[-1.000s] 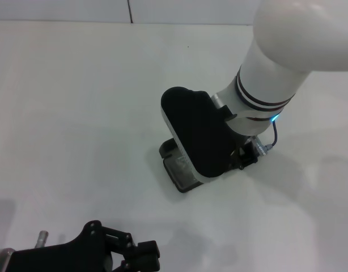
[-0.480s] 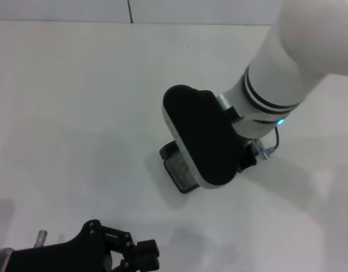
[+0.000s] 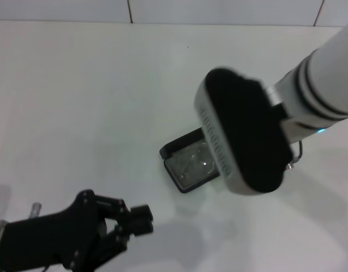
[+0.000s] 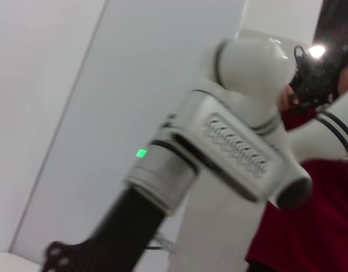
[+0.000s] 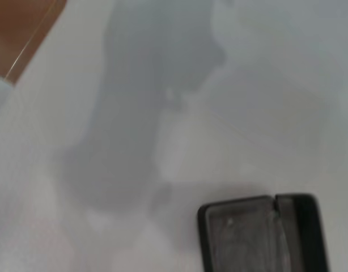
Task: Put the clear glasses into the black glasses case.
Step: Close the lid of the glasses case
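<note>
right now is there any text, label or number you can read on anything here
None can be read.
The black glasses case lies open on the table; no lettering shows on it.
The right arm's housing has no readable marking.

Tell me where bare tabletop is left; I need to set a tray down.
The table is bare beyond and left of the black glasses case, up to the back wall. It is crowded over the case under the right arm, and by the left claw at the near edge.
</note>
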### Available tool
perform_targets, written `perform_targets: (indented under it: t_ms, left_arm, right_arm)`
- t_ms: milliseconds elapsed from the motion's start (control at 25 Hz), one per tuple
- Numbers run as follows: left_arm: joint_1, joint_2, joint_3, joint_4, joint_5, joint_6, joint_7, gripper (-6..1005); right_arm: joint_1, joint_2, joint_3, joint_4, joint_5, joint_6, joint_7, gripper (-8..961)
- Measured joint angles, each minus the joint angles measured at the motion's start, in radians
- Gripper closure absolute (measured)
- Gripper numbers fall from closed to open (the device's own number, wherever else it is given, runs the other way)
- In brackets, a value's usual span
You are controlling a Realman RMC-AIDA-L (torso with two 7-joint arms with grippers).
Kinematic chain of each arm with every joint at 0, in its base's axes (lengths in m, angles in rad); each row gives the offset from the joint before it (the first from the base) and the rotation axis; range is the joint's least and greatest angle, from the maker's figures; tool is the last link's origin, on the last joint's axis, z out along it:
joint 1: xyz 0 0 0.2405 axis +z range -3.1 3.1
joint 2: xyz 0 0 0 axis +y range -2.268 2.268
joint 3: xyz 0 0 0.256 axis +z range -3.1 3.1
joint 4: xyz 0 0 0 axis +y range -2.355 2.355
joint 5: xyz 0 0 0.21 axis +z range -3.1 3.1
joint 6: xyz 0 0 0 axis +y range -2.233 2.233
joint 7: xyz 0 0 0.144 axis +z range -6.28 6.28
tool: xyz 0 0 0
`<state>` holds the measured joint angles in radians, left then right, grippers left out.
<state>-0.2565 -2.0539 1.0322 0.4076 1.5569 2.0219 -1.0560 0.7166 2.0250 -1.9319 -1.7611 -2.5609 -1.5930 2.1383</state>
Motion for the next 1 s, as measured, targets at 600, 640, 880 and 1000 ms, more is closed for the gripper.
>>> perform_targets:
  t_ms: [600, 640, 880, 1000]
  left_arm:
    - [-0.114, 0.012, -0.292, 0.032, -0.019, -0.039, -0.152, 880]
    - [-0.129, 0.009, -0.315, 0.041, -0.020, -0.060, -0.176, 879]
    - [-0.216, 0.001, -0.337, 0.110, -0.010, -0.194, -0.288, 875]
    - [-0.303, -0.012, -0.332, 0.094, 0.073, -0.297, -0.307, 865]
  right_arm:
    - [-0.359, -0.003, 0.748, -0.216, 0.697, -0.049, -0.104, 641]
    - [-0.399, -0.003, 0.814, -0.196, 0.793, -0.048, -0.130, 641]
    - [-0.557, -0.001, 0.906, -0.067, 0.969, -0.042, -0.212, 643]
    - [-0.599, -0.004, 0.947, 0.088, 1.022, -0.030, -0.260, 644]
